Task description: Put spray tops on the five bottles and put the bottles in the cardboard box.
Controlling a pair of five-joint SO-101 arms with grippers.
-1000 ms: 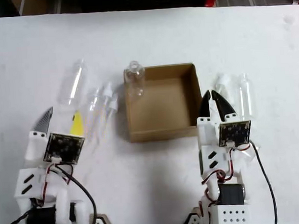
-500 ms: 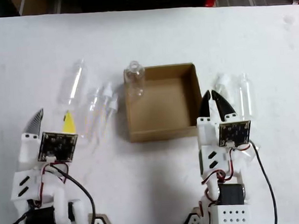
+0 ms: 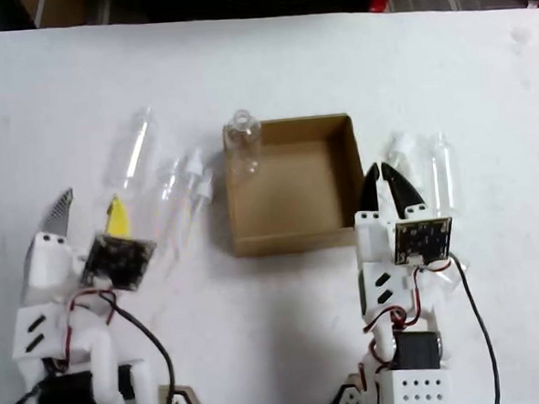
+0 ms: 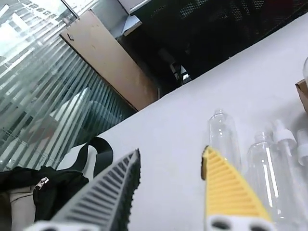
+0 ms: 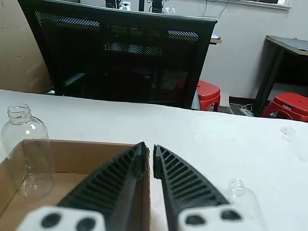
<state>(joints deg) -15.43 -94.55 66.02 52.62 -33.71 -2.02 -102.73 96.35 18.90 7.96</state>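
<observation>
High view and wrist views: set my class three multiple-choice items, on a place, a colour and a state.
1. Where does the uncapped upright bottle stand? A in the cardboard box B in a gripper C off the table
2. The left gripper has fingers coloured: A both black B yellow and dark C both white
3. The left gripper is: A shut on a bottle B shut, empty C open
1 A, it stands in the box's corner; 2 B, both colours show; 3 C, its fingers gape.
</observation>
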